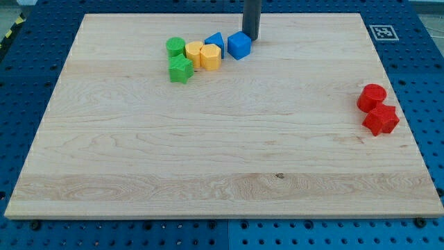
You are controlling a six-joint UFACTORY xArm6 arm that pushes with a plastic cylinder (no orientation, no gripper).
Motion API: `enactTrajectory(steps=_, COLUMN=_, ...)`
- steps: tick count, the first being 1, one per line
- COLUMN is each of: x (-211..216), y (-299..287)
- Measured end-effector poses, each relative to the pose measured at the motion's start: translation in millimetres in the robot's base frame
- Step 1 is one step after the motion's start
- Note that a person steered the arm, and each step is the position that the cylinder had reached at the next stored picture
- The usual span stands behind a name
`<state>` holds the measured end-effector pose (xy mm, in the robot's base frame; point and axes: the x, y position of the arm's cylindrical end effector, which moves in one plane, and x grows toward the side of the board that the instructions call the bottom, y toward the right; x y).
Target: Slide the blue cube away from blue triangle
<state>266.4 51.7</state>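
The blue cube sits near the view's top centre on the wooden board. The blue triangle lies just to its left, touching or nearly touching it. My tip stands at the cube's upper right corner, right against it or a hair apart. The rod rises out of the view's top.
Two yellow blocks sit left of the blue triangle. A green cylinder and a green star-shaped block lie further left. A red cylinder and a red star-shaped block sit near the board's right edge.
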Motion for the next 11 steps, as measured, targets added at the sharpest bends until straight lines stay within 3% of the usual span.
enactTrajectory(steps=5, x=6, y=-56)
enactTrajectory(steps=8, x=21, y=-15)
enactTrajectory(steps=10, x=21, y=-51)
enactTrajectory(steps=11, x=43, y=-29)
